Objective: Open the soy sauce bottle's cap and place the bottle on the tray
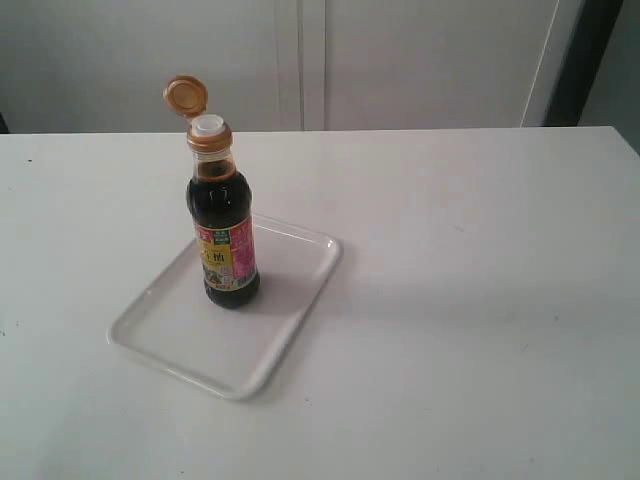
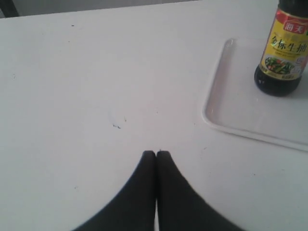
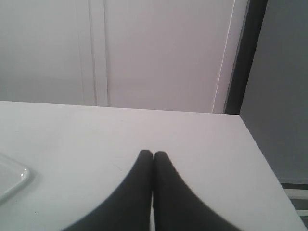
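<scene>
The soy sauce bottle (image 1: 225, 235) stands upright on the white tray (image 1: 180, 335), near its middle. Its orange-brown cap (image 1: 186, 96) is flipped open and leans back on its hinge, baring the white spout (image 1: 208, 125). Neither arm appears in the exterior view. In the left wrist view my left gripper (image 2: 156, 153) is shut and empty over bare table, well apart from the bottle (image 2: 283, 50) and the tray (image 2: 226, 108). My right gripper (image 3: 153, 153) is also shut with nothing in it; only a corner of the tray (image 3: 13, 179) shows in its view.
The white table (image 1: 470, 300) spreads wide to the right of the tray. Its right edge (image 3: 262, 154) faces a grey wall. A pale wall with panel seams (image 1: 312, 60) stands behind the table's far edge.
</scene>
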### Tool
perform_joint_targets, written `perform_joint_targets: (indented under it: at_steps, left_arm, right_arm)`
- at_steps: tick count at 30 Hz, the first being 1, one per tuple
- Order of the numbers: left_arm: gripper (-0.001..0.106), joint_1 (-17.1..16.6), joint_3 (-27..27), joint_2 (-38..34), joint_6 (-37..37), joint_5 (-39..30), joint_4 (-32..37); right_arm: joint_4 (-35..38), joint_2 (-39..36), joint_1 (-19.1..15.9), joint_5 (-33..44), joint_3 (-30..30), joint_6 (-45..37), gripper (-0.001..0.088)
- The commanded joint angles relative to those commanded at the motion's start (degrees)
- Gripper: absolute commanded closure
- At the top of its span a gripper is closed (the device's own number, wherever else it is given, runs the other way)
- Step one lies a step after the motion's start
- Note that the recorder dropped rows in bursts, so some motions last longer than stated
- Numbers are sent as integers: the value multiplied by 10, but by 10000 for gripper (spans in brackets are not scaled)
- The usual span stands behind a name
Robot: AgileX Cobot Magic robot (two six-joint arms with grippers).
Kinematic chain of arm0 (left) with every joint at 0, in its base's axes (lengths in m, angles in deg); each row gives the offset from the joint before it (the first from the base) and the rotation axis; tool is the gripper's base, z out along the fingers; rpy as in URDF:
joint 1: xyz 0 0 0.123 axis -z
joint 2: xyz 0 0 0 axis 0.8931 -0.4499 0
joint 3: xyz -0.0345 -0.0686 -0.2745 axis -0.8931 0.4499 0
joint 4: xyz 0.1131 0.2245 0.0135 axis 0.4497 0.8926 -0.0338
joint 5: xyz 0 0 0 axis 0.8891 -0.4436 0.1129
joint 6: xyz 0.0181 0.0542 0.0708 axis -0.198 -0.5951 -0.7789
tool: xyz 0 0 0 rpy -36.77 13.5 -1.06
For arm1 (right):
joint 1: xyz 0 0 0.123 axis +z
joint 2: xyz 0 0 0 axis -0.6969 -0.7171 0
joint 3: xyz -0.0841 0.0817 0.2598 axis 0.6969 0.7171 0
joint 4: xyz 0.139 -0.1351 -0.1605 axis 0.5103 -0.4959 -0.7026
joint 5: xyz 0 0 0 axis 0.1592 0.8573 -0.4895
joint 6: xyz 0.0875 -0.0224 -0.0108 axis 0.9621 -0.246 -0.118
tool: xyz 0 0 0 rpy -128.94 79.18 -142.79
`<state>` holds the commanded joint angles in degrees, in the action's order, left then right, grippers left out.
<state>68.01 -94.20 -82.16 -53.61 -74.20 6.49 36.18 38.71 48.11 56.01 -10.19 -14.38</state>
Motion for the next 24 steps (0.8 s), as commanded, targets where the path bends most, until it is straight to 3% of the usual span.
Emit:
perform_joint_targets:
  at_steps: [11, 24]
  left_arm:
    - [1053, 0, 51, 0, -27, 18, -26]
    - [1053, 0, 51, 0, -42, 35, -40]
  right_arm:
    - [0, 0, 0, 0, 0, 0, 868]
    - [0, 0, 0, 0, 0, 0, 868]
